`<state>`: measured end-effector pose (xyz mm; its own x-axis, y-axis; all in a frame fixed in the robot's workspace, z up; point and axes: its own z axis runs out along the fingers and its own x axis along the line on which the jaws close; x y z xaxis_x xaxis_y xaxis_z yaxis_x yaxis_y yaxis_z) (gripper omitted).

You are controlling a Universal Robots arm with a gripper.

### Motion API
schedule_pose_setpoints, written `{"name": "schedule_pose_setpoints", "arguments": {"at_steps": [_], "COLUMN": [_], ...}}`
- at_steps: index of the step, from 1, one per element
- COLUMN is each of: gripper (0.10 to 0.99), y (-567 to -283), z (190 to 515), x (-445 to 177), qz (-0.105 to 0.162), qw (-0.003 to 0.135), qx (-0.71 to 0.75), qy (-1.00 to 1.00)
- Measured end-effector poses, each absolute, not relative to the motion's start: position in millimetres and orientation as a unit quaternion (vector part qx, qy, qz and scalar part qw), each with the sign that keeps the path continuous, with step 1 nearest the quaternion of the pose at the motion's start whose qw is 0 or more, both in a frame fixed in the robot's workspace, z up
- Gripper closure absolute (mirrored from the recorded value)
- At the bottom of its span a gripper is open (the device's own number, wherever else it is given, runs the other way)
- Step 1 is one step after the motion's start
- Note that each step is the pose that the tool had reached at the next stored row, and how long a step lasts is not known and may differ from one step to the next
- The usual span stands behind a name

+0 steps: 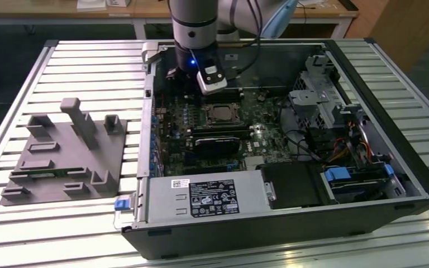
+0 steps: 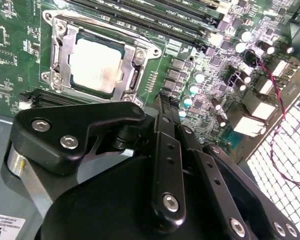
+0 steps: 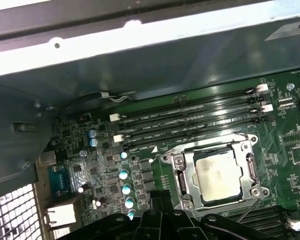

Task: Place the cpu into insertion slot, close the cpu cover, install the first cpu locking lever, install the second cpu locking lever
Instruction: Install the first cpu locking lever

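The cpu (image 2: 96,65) lies flat in the insertion slot (image 3: 182,192), its silvery top showing through the window of the cpu cover (image 2: 57,57), which lies down over it. It shows the same way in the first wrist view: cpu (image 3: 217,172), cpu cover (image 3: 250,187). A thin locking lever (image 3: 244,211) sticks out slantwise at one corner of the socket. In the exterior view my gripper (image 1: 208,92) hangs just above the board, a little behind the insertion slot (image 1: 220,114). Its black fingers (image 2: 162,107) meet at the tips, shut on nothing, beside the socket.
Long black memory slots (image 3: 190,120) run alongside the socket. The open case's metal wall (image 1: 149,106) is on the exterior view's left, a silver-grey power-supply box (image 1: 207,198) sits in front, drive bays and cables (image 1: 341,139) on the right. A grey fixture (image 1: 65,153) stands outside the case.
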<state>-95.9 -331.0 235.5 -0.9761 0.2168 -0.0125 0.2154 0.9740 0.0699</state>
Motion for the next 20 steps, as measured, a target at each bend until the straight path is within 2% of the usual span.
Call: {"name": "schedule_pose_setpoints", "arguments": {"at_steps": [16, 20], "gripper": [0.98, 0.98], "y": [-331.0, -331.1], "z": [245.8, 245.8], "x": [-98.0, -98.8], "qz": [0.039, 0.056], "qw": [0.011, 0.009], "qx": [0.108, 0.108], "qy": [0.993, 0.993]}}
